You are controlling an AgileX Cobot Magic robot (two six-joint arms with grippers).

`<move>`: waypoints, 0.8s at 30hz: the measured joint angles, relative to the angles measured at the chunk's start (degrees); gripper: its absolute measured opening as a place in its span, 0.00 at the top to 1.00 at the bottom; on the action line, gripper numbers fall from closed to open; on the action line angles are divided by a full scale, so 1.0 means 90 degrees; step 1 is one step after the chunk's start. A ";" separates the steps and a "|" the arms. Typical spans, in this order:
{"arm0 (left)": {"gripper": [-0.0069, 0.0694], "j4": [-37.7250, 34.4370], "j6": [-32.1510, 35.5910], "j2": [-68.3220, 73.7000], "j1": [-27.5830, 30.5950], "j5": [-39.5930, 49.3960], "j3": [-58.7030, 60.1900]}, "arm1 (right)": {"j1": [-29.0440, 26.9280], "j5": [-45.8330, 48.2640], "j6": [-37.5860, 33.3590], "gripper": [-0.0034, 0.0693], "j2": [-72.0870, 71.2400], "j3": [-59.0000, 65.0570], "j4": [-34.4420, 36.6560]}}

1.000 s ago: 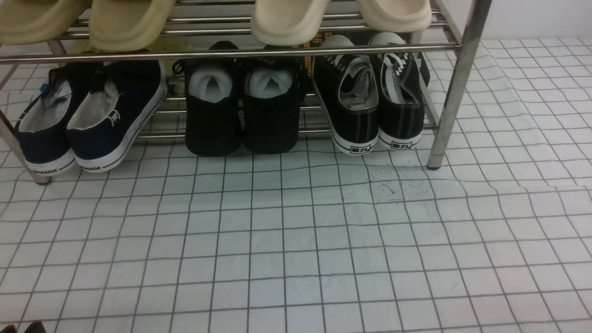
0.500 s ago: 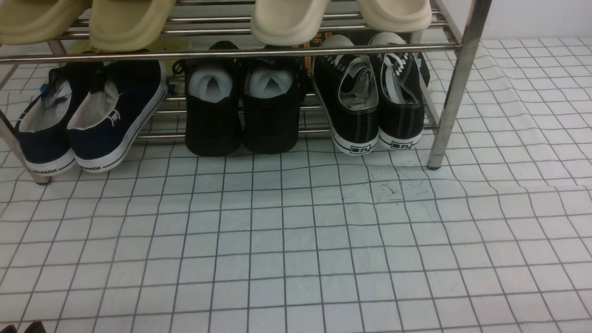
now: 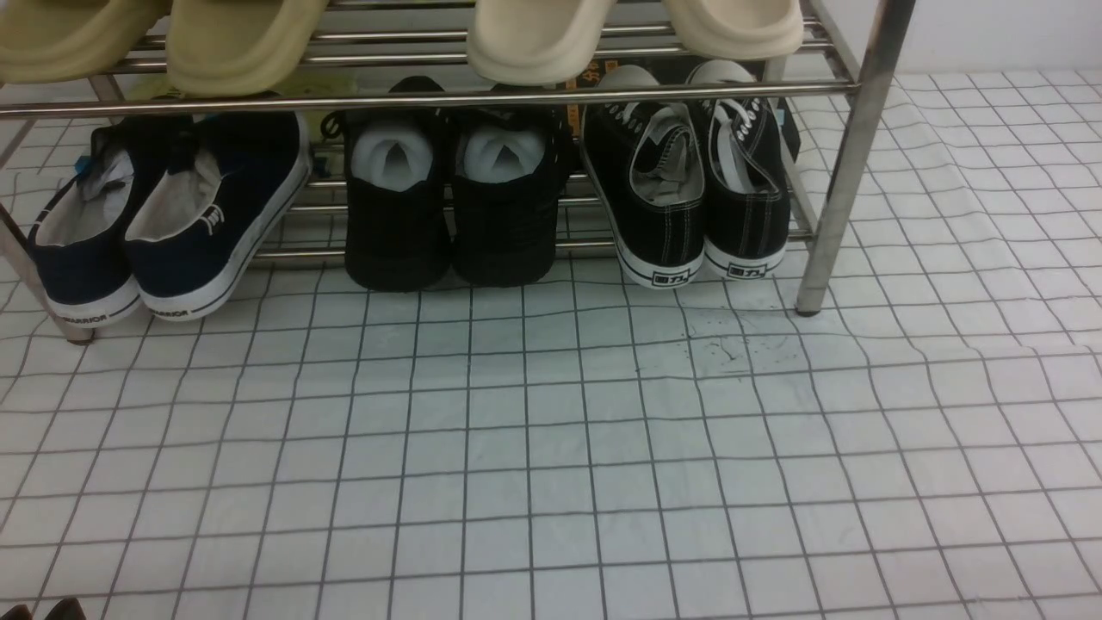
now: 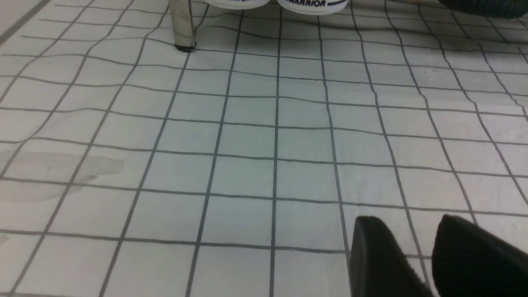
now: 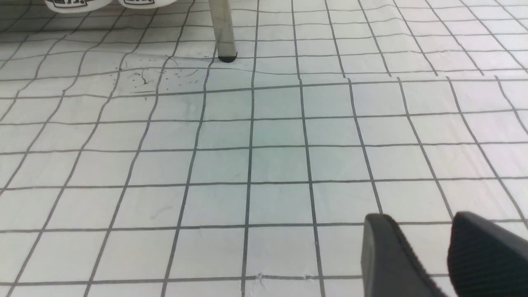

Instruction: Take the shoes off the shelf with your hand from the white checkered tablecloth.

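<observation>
The shoes (image 3: 697, 202), black canvas sneakers with white laces and white soles, stand heels outward on the lower tier of the chrome shelf (image 3: 848, 146), at its right end. Their white heels (image 5: 78, 3) show at the edge of the right wrist view, beside a shelf post (image 5: 222, 29). My right gripper (image 5: 418, 215) hovers over the white checkered tablecloth (image 3: 551, 448), well short of the shelf, open, with only cloth showing between its fingers. My left gripper (image 4: 408, 218) is likewise open and empty over the cloth.
Navy slip-ons (image 3: 164, 224) sit at the lower tier's left end and all-black shoes stuffed with white paper (image 3: 448, 198) in the middle. Beige slippers (image 3: 241, 43) rest on the top tier. A shelf post (image 4: 181, 20) stands ahead of the left gripper.
</observation>
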 joint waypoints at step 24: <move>0.59 0.0000 0.0000 0.0000 0.0000 0.0000 0.0000 | 0.0000 -0.1245 0.2737 0.62 0.0000 0.0060 0.3902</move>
